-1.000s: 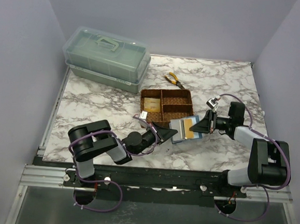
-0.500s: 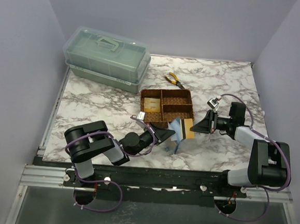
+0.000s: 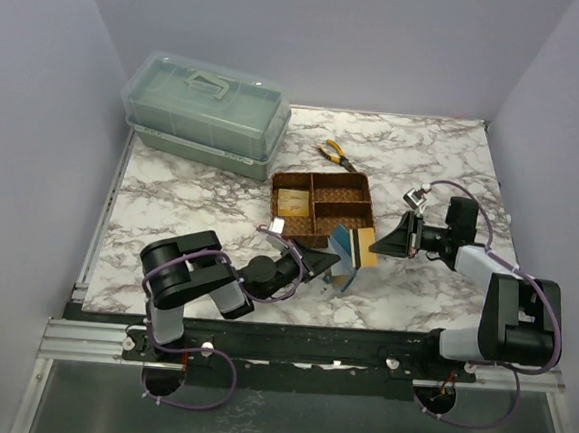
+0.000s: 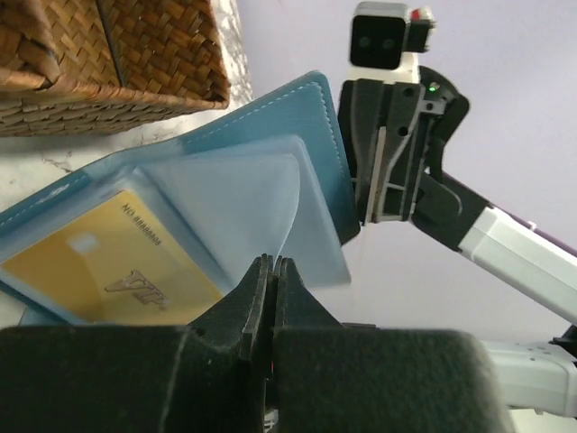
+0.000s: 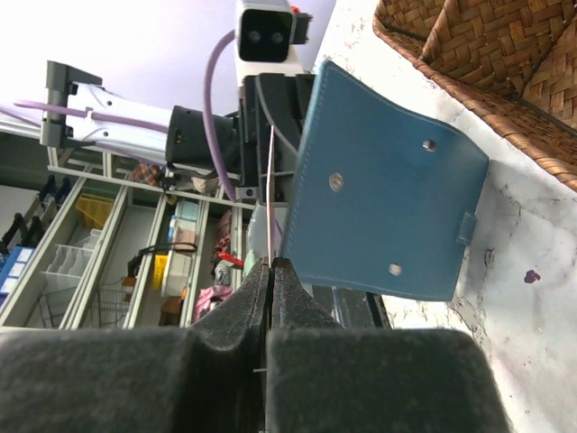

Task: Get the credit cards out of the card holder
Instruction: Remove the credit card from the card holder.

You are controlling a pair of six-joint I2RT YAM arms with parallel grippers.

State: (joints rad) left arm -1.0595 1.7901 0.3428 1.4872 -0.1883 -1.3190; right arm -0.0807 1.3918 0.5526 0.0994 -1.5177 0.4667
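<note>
step: cards not out | left pincer (image 4: 272, 263) clamps card holder (image 4: 317, 126) sleeve | right pincer (image 5: 271, 264) pinches thin leaf (image 5: 271, 194), card or flap unclear | next: draw credit card (image 4: 108, 262) left of left pincer

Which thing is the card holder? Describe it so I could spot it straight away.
On the marble table, find the brown woven tray in the middle. Just in front of it, a small wallet stands open on its edge, a yellow card showing inside. It is the only teal-blue thing there, far smaller than the tray.
</note>
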